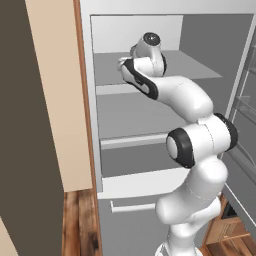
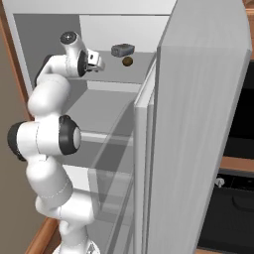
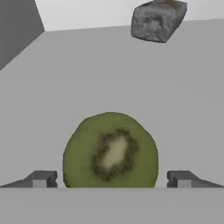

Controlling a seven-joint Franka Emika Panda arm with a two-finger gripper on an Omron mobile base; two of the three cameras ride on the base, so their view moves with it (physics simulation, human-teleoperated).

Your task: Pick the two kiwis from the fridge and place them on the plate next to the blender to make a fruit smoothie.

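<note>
Hand view: kiwi (image 3: 110, 151) sits on fridge (image 1: 150, 115) top shelf, cut face showing, between the 2 spread tips of gripper (image 3: 111, 179), not gripped. Grey lump (image 3: 157, 19) lies farther back. Right base view: same kiwi (image 2: 127, 61) just below the lump, w/ fridge door (image 2: 198, 129) open.

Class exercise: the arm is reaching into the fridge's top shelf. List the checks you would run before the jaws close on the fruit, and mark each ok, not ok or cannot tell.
1. Fridge door open: ok.
2. Gripper jaws open, one fingertip either side of the kiwi: ok.
3. Kiwi centred between the jaws in the hand view: ok.
4. Grey angular lump apart from the kiwi, further back on the shelf: ok.
5. Jaws far enough forward to grip the kiwi's widest part: cannot tell.
6. Kiwi is on this shelf: ok.
</note>
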